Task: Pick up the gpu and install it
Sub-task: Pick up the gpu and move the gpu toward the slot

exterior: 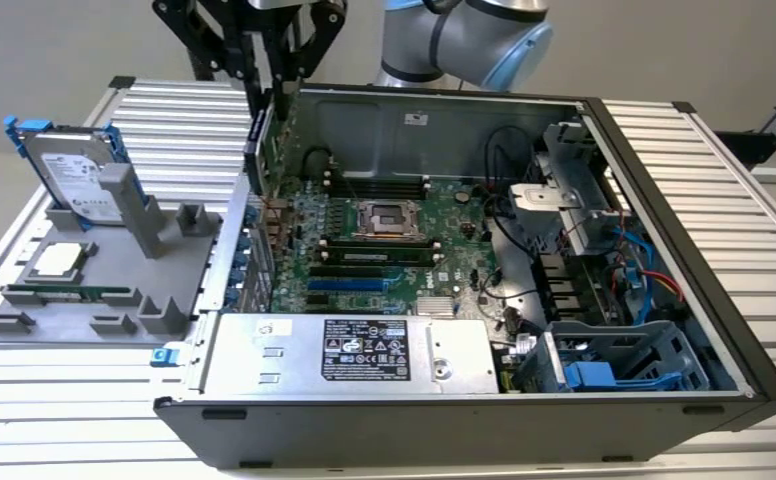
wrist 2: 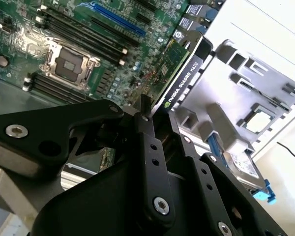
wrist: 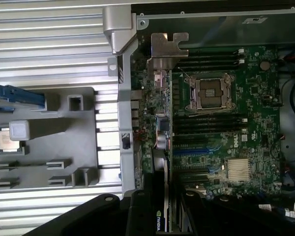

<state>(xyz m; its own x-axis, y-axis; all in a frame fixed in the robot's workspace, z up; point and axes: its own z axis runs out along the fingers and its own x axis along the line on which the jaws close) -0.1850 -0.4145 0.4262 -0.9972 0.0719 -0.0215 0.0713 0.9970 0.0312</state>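
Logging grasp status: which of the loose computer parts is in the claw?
The gpu, clamped edge-on in the claw over the open case; the hard drive and processor sit in the grey holder.

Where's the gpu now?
Held edge-on in the pincer, the gpu is at the exterior view's left, above the motherboard, just inside the case wall.

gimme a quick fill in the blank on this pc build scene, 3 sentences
1. The hand is ___ on the gpu, which it holds on edge.
2. The hard drive stands upright in a ___ frame.
3. The cpu lies on a ___ tray outside the case.

Missing words: shut; blue; grey
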